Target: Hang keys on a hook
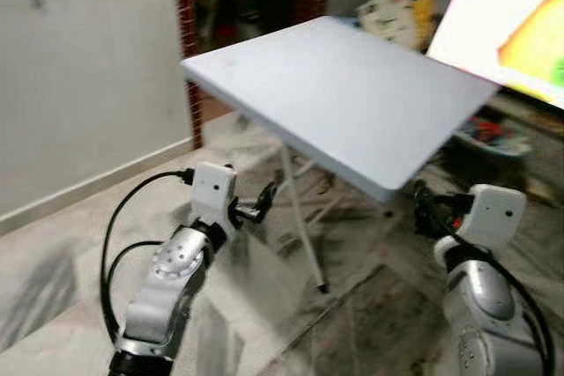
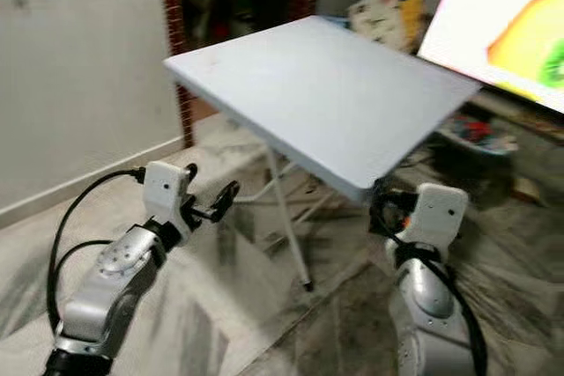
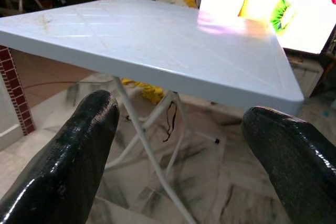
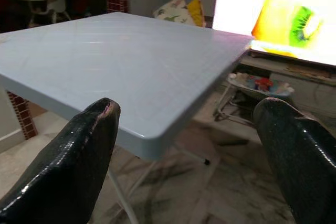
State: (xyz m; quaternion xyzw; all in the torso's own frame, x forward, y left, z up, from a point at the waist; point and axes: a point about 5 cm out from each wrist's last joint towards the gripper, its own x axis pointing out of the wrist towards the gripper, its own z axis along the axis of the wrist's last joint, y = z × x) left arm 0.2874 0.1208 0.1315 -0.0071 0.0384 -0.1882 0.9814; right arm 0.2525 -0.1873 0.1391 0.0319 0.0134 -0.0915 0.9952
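My landmark is the pale folding table [image 1: 352, 103], standing on the marbled floor [image 1: 70, 253] with its thin white legs [image 1: 300, 222] crossed beneath it. Left of the table, below its near-left edge, my left gripper [image 1: 256, 209] is raised with its fingers [image 3: 68, 161] spread wide and nothing between them; in my left wrist view the tabletop's edge runs just above them. Beyond the table's far corner stands a red brick pillar [image 1: 183, 15], and a patterned cushion [image 1: 388, 15] leans behind the top. Right of the table, a bright screen [image 1: 515, 24] shows a cut kiwi. Under the table's near-right corner my right gripper [image 2: 383, 204] is likewise parted and empty. I cannot make out any keys or a hook.
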